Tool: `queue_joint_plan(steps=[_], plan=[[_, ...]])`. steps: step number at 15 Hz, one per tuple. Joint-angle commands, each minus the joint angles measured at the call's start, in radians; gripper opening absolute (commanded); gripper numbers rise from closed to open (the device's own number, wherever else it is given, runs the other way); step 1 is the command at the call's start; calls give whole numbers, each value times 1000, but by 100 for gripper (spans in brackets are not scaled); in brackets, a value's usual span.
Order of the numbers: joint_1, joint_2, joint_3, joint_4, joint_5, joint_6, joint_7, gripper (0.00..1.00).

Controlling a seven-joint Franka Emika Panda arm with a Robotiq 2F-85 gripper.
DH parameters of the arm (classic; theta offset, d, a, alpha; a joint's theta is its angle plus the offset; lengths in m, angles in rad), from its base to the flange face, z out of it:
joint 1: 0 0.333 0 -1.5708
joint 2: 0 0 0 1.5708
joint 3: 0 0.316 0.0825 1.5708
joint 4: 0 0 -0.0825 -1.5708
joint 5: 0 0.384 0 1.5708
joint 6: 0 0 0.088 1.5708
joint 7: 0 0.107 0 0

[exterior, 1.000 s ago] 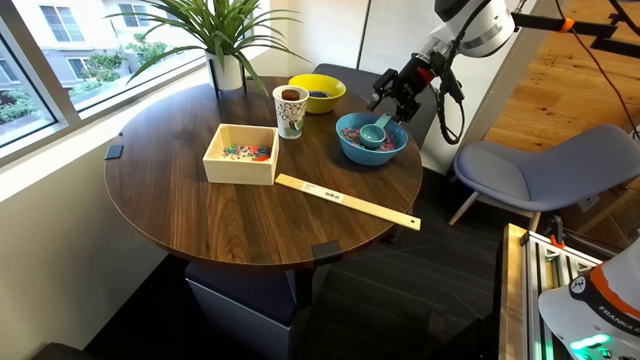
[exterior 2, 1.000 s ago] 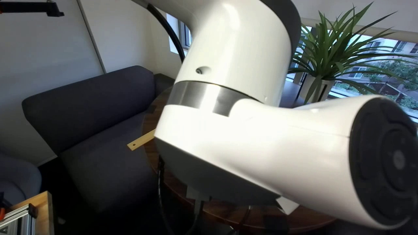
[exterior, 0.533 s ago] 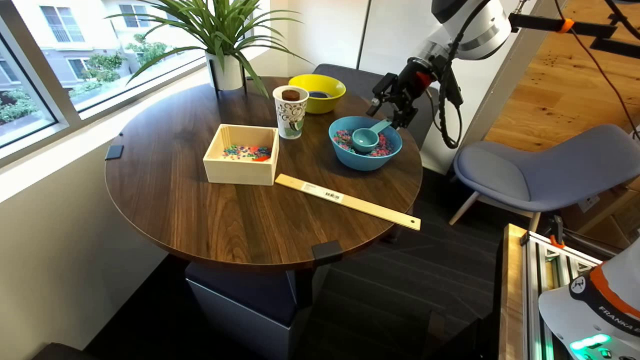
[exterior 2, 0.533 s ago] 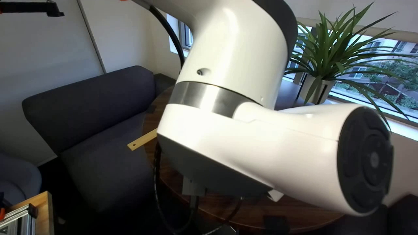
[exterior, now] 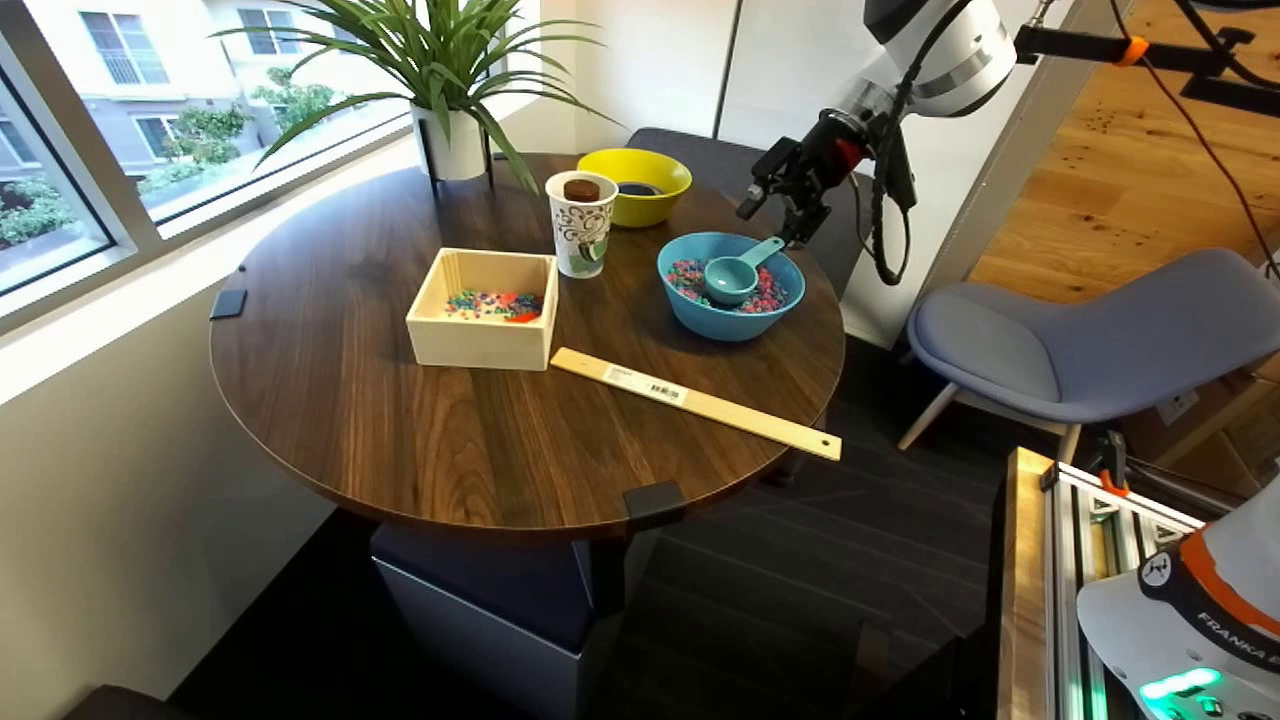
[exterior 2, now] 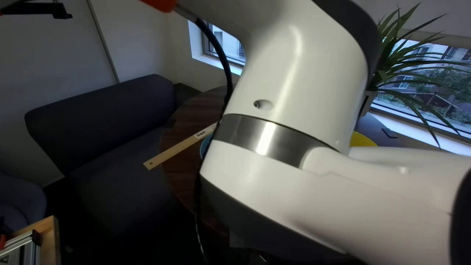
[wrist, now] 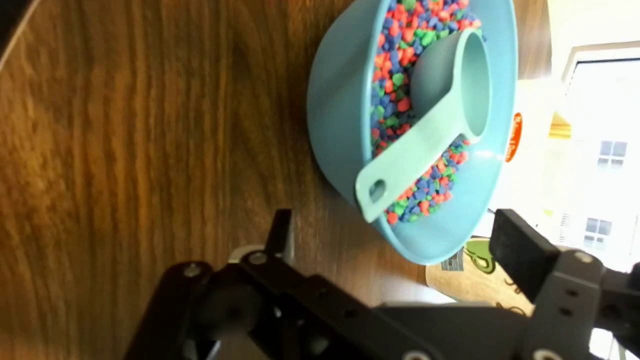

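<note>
We have our fingers [wrist: 522, 250] spread wide near the handle [wrist: 415, 150] of the teal measuring cup [wrist: 435, 80], which rests on multicoloured gravel [wrist: 432, 192] in the blue bowl [wrist: 335, 105] standing on the wooden worktop [wrist: 150, 125].

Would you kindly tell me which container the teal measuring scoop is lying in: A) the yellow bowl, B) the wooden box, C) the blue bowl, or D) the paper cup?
C: the wrist view shows the measuring scoop lying on the colored granules inside the blue bowl.
</note>
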Motion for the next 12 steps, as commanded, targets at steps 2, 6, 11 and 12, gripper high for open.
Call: queue_joint_plan(steps=[2, 6, 11, 12], plan=[[-26, 49, 1, 49, 73, -52, -57, 100], [-18, 36, -3, 42, 43, -45, -32, 100], [-19, 39, -3, 48, 43, -49, -31, 100], [-19, 39, -3, 48, 43, -49, -31, 100]])
